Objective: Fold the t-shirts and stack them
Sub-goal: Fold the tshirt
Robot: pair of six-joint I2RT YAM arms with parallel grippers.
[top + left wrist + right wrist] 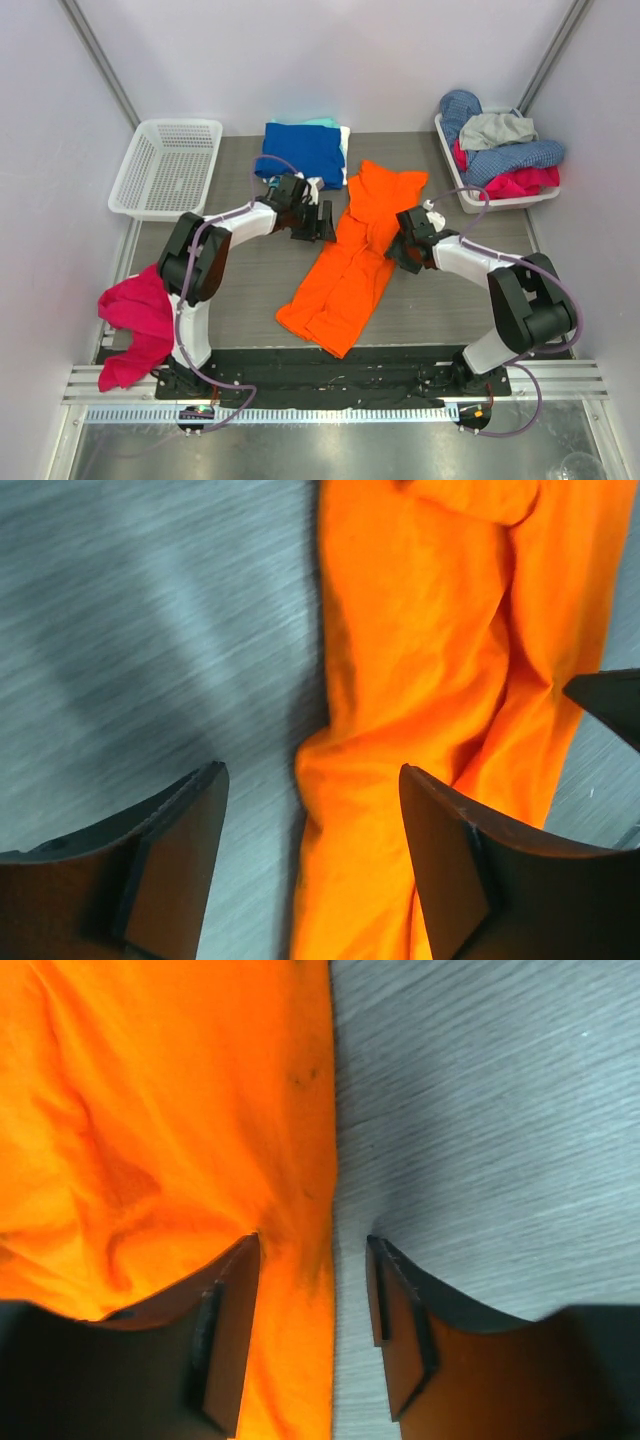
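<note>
Closest to the arm bases, behind the left gripper (322, 222) and off to its left, a pink cloth (135, 320) lies beside the bottom part of the left arm.

The left gripper sits low over the gray table (250, 290). Its two fingers (170, 870) stand wide apart and hold nothing. Bare table shows by its left finger. The left edge of the orange t-shirt (420, 660) lies in the gap, close to the right finger.

The orange t-shirt lies on the table between the two grippers, folded into a long strip. One end reaches back toward the arm bases. The other end goes on past both grippers.

The right gripper (312, 1245) is at the other side of the strip. Its fingers (225, 1330) are partly apart, not as wide as the left ones, and they hold nothing. The shirt's right edge runs through the gap. The left finger is over orange cloth and the right finger is over bare table. I cannot tell if they touch the cloth. A few small dark specks (305, 1078) sit on the shirt just ahead of this gripper.

Just past the left gripper lies a folded blue t-shirt (300, 150). A pale teal t-shirt (320, 122) and a white t-shirt (345, 140) peek out from under it.

Farther off, to the left of the left gripper, stands a white basket (135, 170). Far past the right gripper, to its right, a white bin (500, 203) holds a pile of clothes (500, 150) in blue, gray and pink.
</note>
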